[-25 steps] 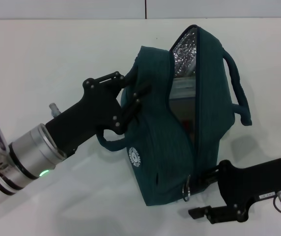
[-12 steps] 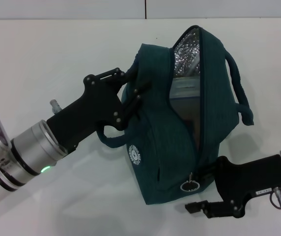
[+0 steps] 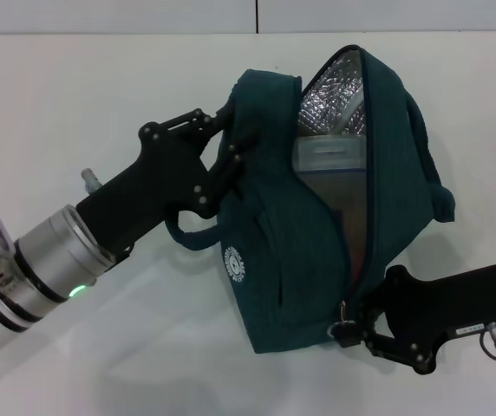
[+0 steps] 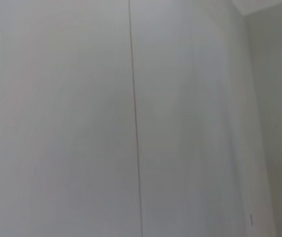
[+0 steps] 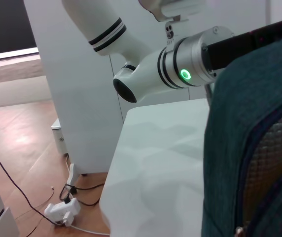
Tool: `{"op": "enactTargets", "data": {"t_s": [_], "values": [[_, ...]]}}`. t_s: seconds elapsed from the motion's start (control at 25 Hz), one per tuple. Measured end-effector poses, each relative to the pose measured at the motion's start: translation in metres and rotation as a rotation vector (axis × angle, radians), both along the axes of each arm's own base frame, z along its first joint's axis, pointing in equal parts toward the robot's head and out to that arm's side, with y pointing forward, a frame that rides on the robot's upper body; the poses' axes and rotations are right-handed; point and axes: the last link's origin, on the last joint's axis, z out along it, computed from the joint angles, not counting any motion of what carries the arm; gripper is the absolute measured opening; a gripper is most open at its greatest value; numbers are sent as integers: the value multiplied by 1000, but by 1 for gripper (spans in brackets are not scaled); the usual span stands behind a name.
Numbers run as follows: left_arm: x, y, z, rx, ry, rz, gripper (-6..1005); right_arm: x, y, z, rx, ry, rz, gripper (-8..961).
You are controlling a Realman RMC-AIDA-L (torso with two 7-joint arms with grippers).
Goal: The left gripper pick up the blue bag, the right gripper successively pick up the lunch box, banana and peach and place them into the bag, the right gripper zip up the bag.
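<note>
On table (image 3: 75, 95), blue bag (image 3: 274, 260) half-zipped, lunch box (image 3: 330, 152) showing; left gripper (image 3: 222, 156) pinches handle, right gripper (image 3: 361, 334) now clamped on zipper pull.

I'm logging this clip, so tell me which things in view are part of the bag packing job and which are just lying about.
Part of the job:
- blue bag, zipper mostly open
- lunch box, inside the bag
- left pincer, part open at the bag's side
- right pincer, at the zipper pull

Just lying about:
- white table
- power strip on the floor
</note>
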Motion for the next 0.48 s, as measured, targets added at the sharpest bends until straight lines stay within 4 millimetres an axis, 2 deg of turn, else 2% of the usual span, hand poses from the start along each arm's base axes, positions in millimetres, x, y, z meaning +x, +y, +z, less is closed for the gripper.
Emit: {"op": "enactTargets", "data": {"t_s": [0.36, 0.48], "values": [[-3, -3, 0, 3, -18, 29, 428, -4, 3, 5, 32, 23, 26, 29], [-5, -6, -1, -9, -31, 40, 435, -6, 2, 7, 36, 47, 26, 29]]}}
